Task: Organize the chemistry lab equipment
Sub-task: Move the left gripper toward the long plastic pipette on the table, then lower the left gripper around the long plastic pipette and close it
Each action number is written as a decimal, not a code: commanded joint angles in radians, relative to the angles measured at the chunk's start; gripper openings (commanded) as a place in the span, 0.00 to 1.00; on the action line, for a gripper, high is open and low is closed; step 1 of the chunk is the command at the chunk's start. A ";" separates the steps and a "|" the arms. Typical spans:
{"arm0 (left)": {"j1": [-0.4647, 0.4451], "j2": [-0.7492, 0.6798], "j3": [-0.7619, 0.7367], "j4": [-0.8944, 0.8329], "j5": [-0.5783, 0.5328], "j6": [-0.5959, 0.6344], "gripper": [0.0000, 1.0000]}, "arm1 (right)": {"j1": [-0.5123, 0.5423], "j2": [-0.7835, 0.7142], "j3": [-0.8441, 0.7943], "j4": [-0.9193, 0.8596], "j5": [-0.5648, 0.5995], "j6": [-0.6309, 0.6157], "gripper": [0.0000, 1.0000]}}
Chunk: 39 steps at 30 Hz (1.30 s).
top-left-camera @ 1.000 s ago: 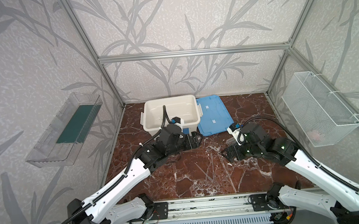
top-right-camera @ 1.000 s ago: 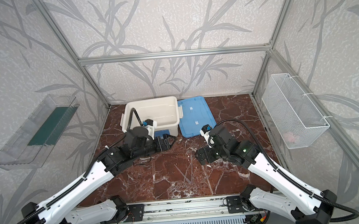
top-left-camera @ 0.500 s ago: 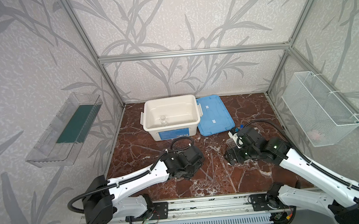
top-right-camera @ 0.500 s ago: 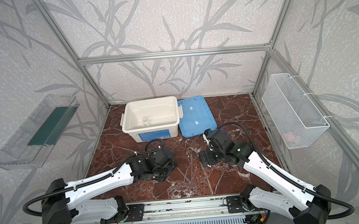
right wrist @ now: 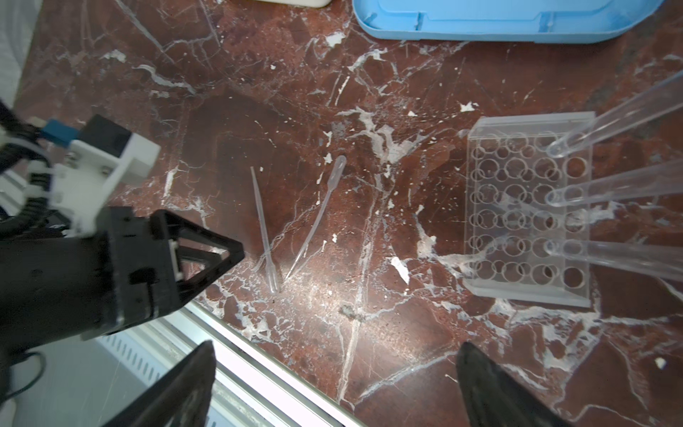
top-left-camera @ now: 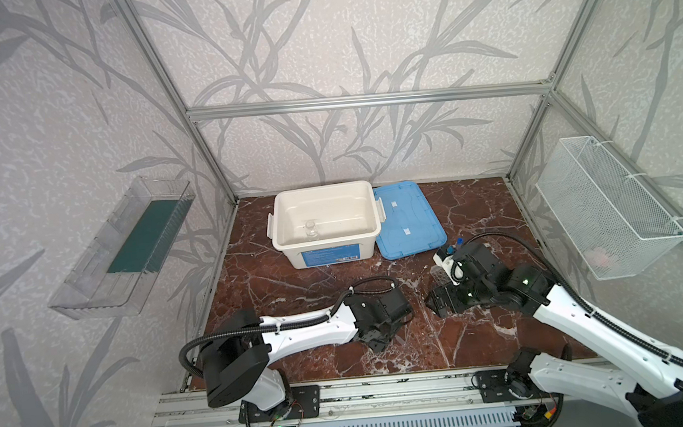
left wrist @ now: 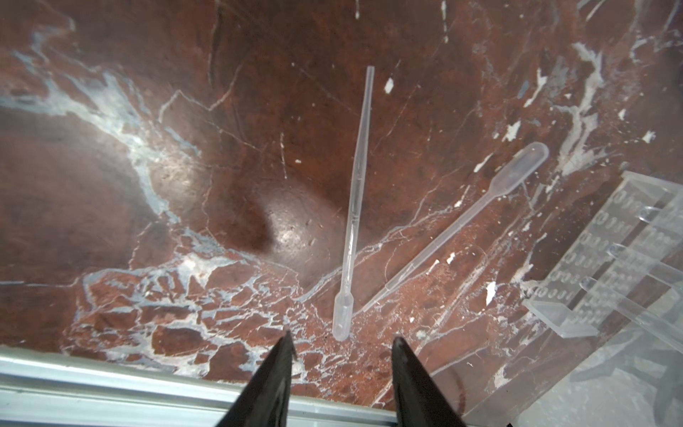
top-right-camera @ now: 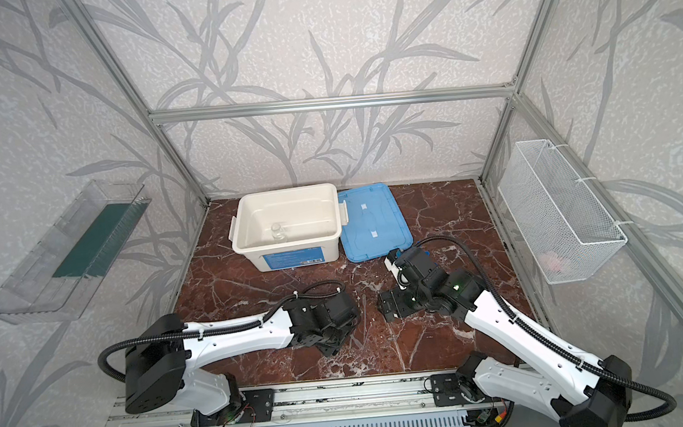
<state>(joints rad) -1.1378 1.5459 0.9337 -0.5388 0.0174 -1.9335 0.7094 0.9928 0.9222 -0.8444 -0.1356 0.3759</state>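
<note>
Two thin clear pipettes [left wrist: 356, 192] [left wrist: 462, 222] lie side by side on the marble near the front rail. My left gripper [left wrist: 342, 338] is low over them and open, its tips either side of one pipette's bulb end and just short of it. The right wrist view shows the same pipettes [right wrist: 262, 225] [right wrist: 318, 218] and the clear gridded rack [right wrist: 525, 218], with three test tubes [right wrist: 610, 185] standing in it. My right gripper [right wrist: 337, 345] is wide open and holds nothing. It hovers left of the rack [top-left-camera: 438, 275]. A small clear beaker [top-left-camera: 311, 229] stands in the white tub [top-left-camera: 321, 193].
The blue lid [top-left-camera: 407, 217] lies flat to the right of the tub. A wire basket [top-left-camera: 606, 206] hangs on the right wall and a clear shelf [top-left-camera: 126, 248] on the left wall. The front rail [left wrist: 111, 373] runs just in front of my left gripper.
My left arm has swung from the tub down to the front of the table over the pipettes, and its jaws have narrowed. The right arm has barely shifted.
</note>
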 commanded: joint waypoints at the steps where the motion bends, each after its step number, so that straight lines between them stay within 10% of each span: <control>1: 0.016 0.041 -0.002 0.044 0.040 -0.072 0.45 | -0.002 -0.036 -0.028 0.027 -0.101 -0.037 0.99; 39: 0.003 0.197 0.059 0.056 0.137 -0.071 0.29 | -0.005 -0.091 -0.080 0.018 0.010 -0.050 0.99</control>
<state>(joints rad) -1.1313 1.7344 1.0069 -0.4770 0.1516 -1.9465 0.7078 0.9127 0.8482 -0.8234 -0.1390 0.3351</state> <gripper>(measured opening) 0.295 0.991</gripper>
